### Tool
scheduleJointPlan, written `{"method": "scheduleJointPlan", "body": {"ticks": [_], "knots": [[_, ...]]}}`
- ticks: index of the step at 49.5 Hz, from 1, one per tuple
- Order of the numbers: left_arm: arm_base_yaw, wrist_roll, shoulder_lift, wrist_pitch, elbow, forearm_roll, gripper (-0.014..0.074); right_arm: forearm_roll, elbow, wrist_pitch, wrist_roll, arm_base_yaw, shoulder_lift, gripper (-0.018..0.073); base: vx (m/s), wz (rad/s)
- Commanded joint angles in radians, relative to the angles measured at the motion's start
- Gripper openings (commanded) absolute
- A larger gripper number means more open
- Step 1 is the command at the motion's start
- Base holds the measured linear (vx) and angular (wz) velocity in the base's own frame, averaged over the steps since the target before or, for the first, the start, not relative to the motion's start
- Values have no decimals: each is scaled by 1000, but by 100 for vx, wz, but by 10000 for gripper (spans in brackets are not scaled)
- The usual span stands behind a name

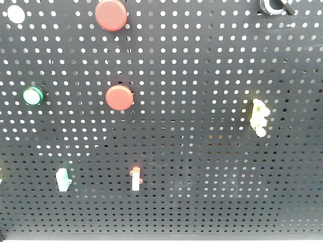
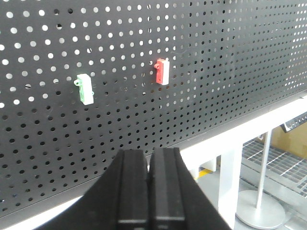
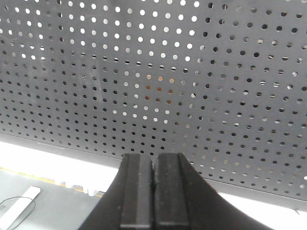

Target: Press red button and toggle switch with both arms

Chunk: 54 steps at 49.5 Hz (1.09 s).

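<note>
A black pegboard fills the front view. The wider red button sits at its top, left of centre. A smaller red button sits below it. A red-tipped toggle switch is lower down, also in the left wrist view. A green switch is to its left, also in the left wrist view. A yellow switch is at the right. My left gripper is shut and empty, well short of the board, below the red switch. My right gripper is shut and empty, facing bare pegboard. Neither arm shows in the front view.
A small green round button sits at the left of the board, a white round part at top left, a black hook at top right. A white frame rail and leg run below the board. A white strip lies on the floor.
</note>
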Motion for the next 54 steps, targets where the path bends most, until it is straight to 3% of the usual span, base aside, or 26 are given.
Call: {"method": "scheduleJointPlan", "body": {"ticks": [1, 4, 8, 17, 23, 29, 54], "knots": [[21, 35, 8, -97, -2, 57, 2, -8, -25, -76, -1, -3, 13, -3, 0, 0], [56, 65, -3, -121, 42, 107, 2, -8, -25, -76, -1, -3, 13, -3, 0, 0], [140, 67, -32, -176, 117, 115, 2, -8, -25, -76, -1, -3, 13, -3, 0, 0], [339, -13, -114, -347, 317, 24, 2, -8, -25, -76, -1, -3, 13, -3, 0, 0], [408, -33, -115, -377, 352, 14, 2, -8, -25, -76, -1, -3, 13, -3, 0, 0], [445, -5, -115, -375, 352, 28, 2, -8, -25, -76, -1, -3, 13, -3, 0, 0], [445, -6, -116, -364, 351, 27, 2, -8, -25, -76, -1, -3, 13, -3, 0, 0]]}}
